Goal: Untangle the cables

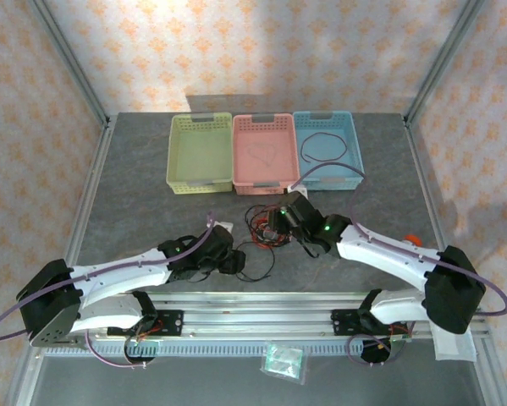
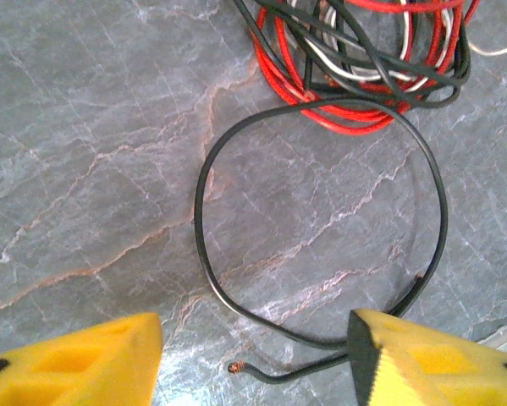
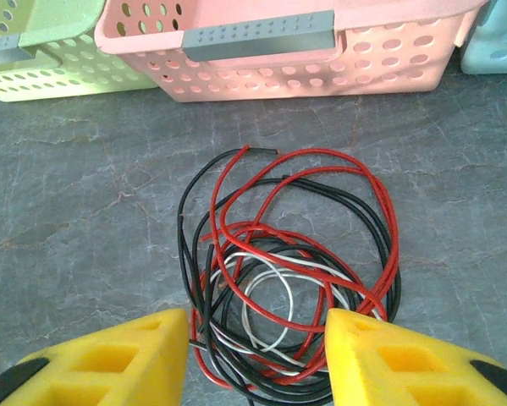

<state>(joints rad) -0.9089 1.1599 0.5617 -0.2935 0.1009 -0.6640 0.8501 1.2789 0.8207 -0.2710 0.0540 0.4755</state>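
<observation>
The cables [image 1: 266,227] lie in 1 tangled heap on the grey marbled table [image 1: 135,211], just in front of the pink basket [image 1: 265,118] and between the 2 grippers. The right wrist view shows red, black and white strands [image 3: 291,279] looped through one another, with the pink basket's wall [image 3: 321,68] beyond them, the green basket [image 3: 58,72] to its left and a corner of the blue basket [image 3: 498,42] to its right.

The right gripper [image 1: 278,224] hangs over the right side of the heap. Its yellow fingers [image 3: 109,359] are partly open and grip nothing, and the nearest strands of the heap lie in the gap between them [image 3: 257,355].

The left gripper [image 1: 234,264] sits lower and to the left of the heap. Its jaws are wide apart [image 2: 253,364] and hold nothing. In front of it, 1 black cable [image 2: 321,211] forms a large round loop flat on the table, its far side running into the red and white strands [image 2: 363,76]. Its bare copper tip [image 2: 234,368] lies between the yellow pads [image 2: 75,359], and the strand runs up to the inner edge of the right-hand pad; we cannot tell whether it touches.

At the back stand 3 baskets in a row: green [image 1: 201,119], pink, blue [image 1: 325,116]. We see 1 thin reddish cable [image 1: 266,156] in the pink one and 1 dark cable [image 1: 321,145] in the blue one.
</observation>
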